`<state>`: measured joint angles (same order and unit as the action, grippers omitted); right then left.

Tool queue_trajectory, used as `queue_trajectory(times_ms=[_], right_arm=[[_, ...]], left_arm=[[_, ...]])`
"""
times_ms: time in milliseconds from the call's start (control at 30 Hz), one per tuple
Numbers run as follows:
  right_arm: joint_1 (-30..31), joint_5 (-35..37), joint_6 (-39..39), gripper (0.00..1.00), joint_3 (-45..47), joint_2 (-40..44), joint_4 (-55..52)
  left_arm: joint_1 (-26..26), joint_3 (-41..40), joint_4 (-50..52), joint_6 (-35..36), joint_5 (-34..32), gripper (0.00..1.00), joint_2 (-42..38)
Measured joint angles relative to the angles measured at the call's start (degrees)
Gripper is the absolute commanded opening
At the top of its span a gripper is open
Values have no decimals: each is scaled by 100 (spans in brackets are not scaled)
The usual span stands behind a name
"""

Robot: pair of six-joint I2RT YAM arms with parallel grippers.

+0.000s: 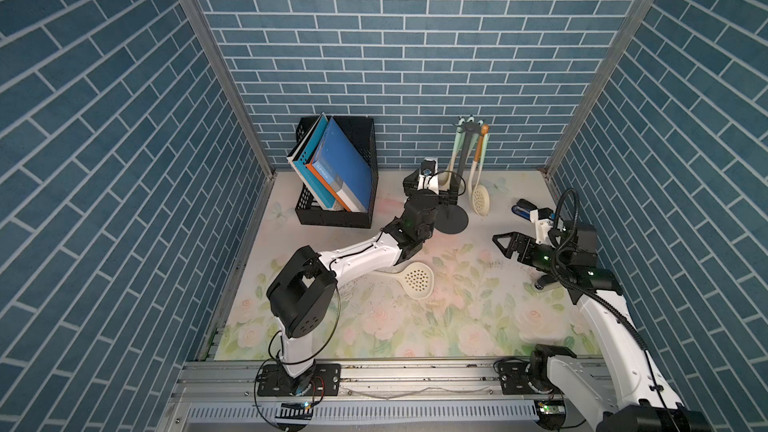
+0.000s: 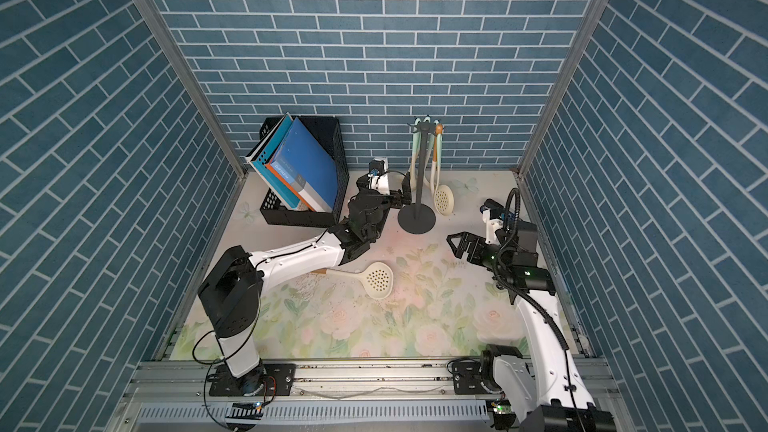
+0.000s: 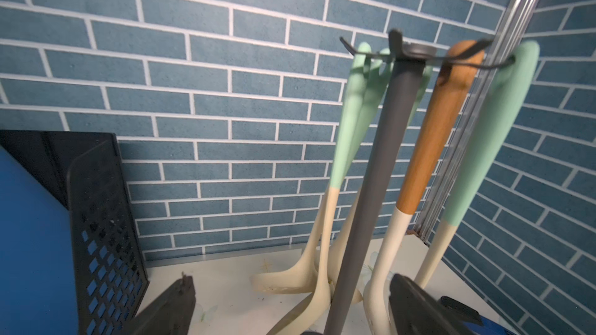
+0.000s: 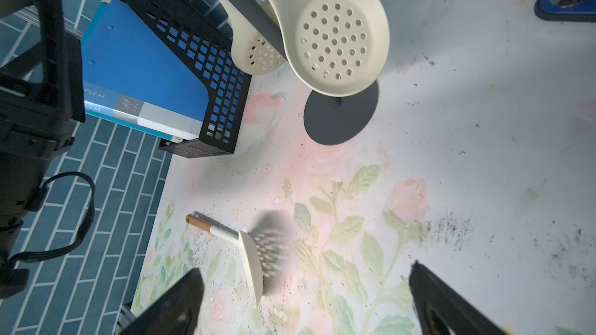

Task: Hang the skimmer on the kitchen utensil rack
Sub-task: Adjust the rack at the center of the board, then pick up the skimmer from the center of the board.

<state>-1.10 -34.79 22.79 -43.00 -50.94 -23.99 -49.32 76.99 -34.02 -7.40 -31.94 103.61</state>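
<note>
Directly ahead of the left gripper (image 3: 290, 277), its jaws spread and empty, the kitchen utensil rack (image 3: 380, 172) is found, a wood-handled skimmer (image 3: 432, 130) hung on it. Ahead of the spread right gripper (image 4: 304, 269), a second skimmer (image 1: 417, 280) is seen flat on the soiled floral tabletop (image 4: 451, 156). It is enclosed by blue brick-pattern walls (image 1: 415, 35).

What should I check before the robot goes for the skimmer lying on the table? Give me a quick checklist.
1. The left hand empty: ok, open short of the rack pole.
2. The right hand empty: ok, open, holding nothing.
3. The skimmer free: ok, lying flat, nothing gripping it.
4. Its handle exposed: not ok, the left arm overhangs the handle end in both top views.
5. A spare hook: ok, one looks bare.
</note>
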Motion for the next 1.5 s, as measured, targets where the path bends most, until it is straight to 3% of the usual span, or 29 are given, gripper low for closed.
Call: queue_trajectory(times_ms=[167,367,533,700,867,1067,1300,1500], right_arm=[[533,179,11,99,-234,133,-129],[2109,643,-236,98,-1126,-264,-431],[3501,1045,-616,96,-1749,-1064,-588],[4395,1237,-1080,94,-2433,-2457,-758],[4778,1198,-1436,93,-2949,-3770,-815],[5049,1080,-1781,90,-4076,-5276,-935],[5453,970,-1985,87,-5084,-6559,-984],[5678,1067,-2028,86,-5386,-7215,-981]], left_arm=[[85,-289,503,-422,-249,100,-455],[767,-1102,1408,-1394,-122,100,-1060],[1639,-2138,2004,-2159,-20,100,-1781],[2216,-3060,2457,-2835,-7,100,-2697],[2929,-3289,3130,-3421,138,100,-3082],[3888,-4044,3250,-3672,1019,100,-3530],[4295,-4496,3268,-3611,1729,100,-4127],[4533,-4699,3115,-3501,2321,100,-4422]])
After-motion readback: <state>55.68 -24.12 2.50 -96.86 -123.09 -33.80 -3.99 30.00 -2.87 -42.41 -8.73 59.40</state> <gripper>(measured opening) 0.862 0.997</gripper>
